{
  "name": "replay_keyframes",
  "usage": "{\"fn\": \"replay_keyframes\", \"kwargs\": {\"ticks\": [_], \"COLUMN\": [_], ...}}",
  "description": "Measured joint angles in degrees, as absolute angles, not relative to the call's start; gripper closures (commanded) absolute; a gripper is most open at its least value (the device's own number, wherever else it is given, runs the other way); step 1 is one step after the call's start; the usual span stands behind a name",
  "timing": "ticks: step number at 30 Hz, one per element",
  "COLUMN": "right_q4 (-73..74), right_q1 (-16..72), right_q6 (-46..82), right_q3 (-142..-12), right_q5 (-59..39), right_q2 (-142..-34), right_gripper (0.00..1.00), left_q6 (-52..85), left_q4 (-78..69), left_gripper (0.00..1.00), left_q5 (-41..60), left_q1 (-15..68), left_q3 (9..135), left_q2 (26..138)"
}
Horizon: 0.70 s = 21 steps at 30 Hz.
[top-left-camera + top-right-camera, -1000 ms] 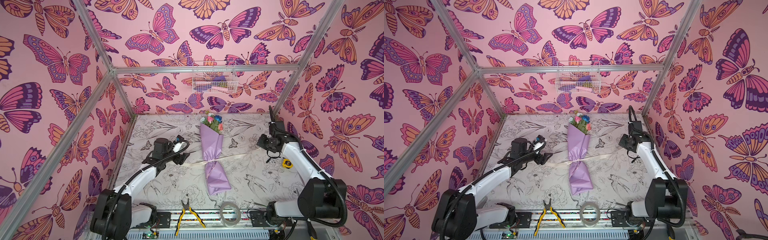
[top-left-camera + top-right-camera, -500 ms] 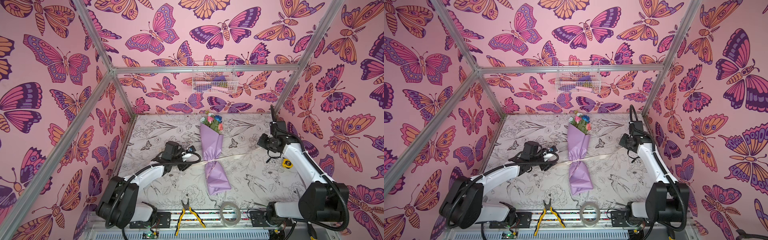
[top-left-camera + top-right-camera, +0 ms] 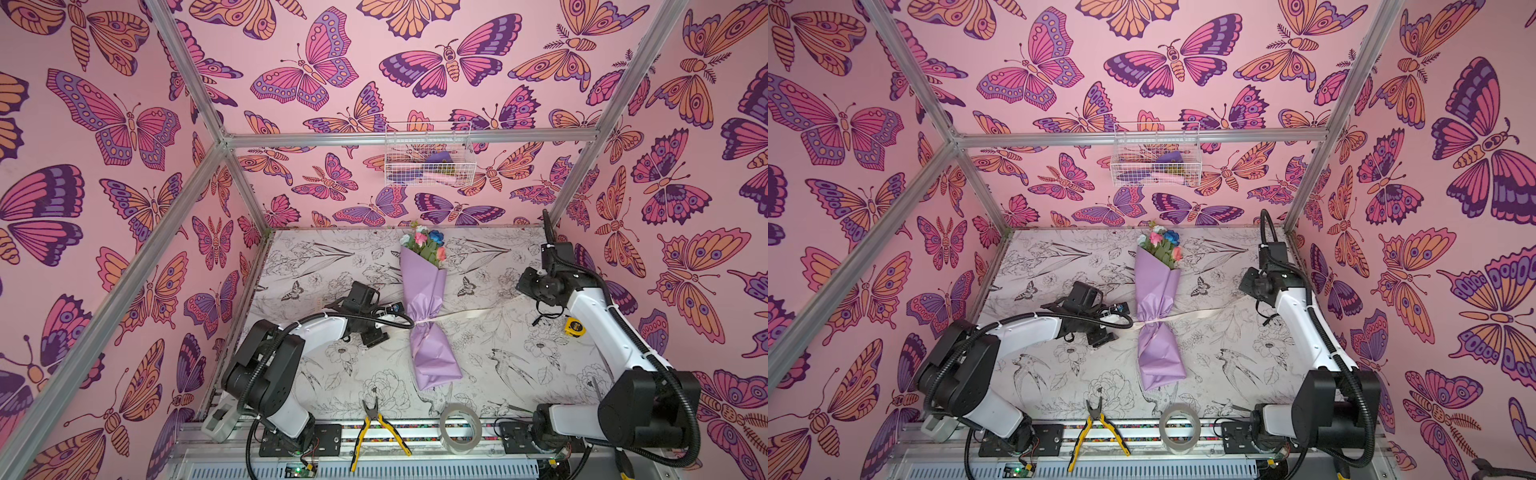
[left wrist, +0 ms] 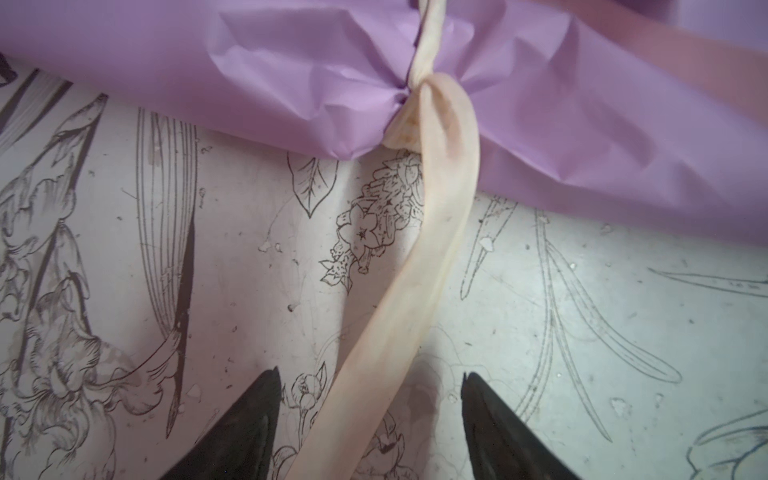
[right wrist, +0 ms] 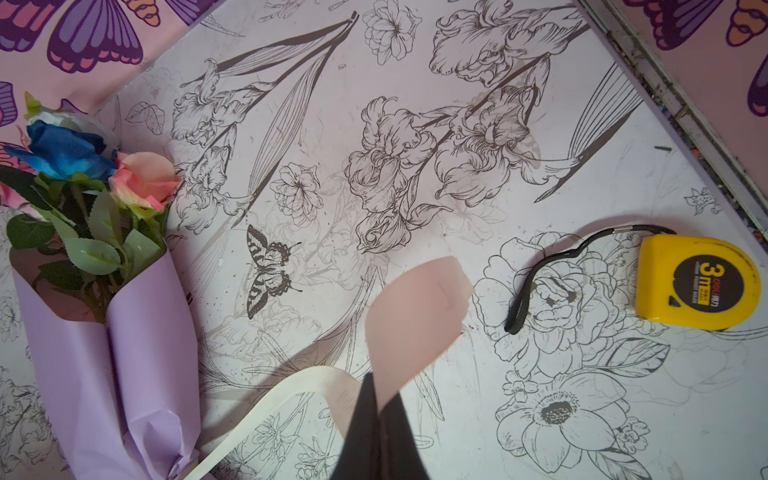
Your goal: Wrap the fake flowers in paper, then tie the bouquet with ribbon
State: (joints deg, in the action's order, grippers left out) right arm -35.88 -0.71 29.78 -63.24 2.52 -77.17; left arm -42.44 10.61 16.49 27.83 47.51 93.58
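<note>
In both top views the left jaws are hidden under their own wrist and cable. Only the left wrist view shows them: they are spread, and the two black tips [image 4: 249, 428] are cut off by the frame edge and touch nothing. The ribbon [image 4: 419, 266] runs between the tips without meeting either and leaves the frame, so that end cannot be seen.

Just ahead of the left jaws the bouquet [image 3: 424, 291] lies on the worktop [image 3: 519, 365], between the two pairs of jaws. The ribbon is knotted round its pinched waist. The left wrist view cuts the paper off at both sides.

The right jaws are pressed together on the ribbon's other end, with a short flap sticking out past them. In the top views their tips are hidden behind the wrist. Off to the outer side of the right jaws lies a tape measure [image 5: 694, 282], apart from the ribbon.

By count there is one pair of pliers [image 3: 376, 428], one bouquet, one ribbon and one roll of tape [image 3: 460, 428].

The flowers [image 3: 426, 245] show four heads. In the right wrist view the blue and coral ones are whole, the white is half behind the blue, and the pink is cut off.

One wire basket [image 3: 428, 158] hangs on the back wall, its contents too blurred to name.
</note>
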Motion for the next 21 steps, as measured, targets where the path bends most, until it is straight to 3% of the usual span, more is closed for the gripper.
{"fn": "replay_keyframes", "kwargs": {"ticks": [9, 12, 21], "right_q4": [-35.88, -35.90, -36.32], "right_q1": [-0.71, -0.71, -0.71], "right_q6": [29.78, 29.76, 29.54], "right_q3": [-63.24, -63.24, -63.24], "right_q5": [2.96, 3.18, 4.45], "right_q2": [-77.17, -77.17, -77.17], "right_gripper": [1.00, 1.00, 1.00], "left_q6": [-43.46, -43.24, -43.86], "left_q4": [13.67, 15.27, 18.52], "left_gripper": [0.38, 0.56, 0.59], "left_q5": [14.94, 14.52, 9.72], "left_q1": [28.53, 28.53, 28.49], "left_q3": [53.01, 54.54, 56.62], "left_q2": [99.42, 100.36, 101.08]}}
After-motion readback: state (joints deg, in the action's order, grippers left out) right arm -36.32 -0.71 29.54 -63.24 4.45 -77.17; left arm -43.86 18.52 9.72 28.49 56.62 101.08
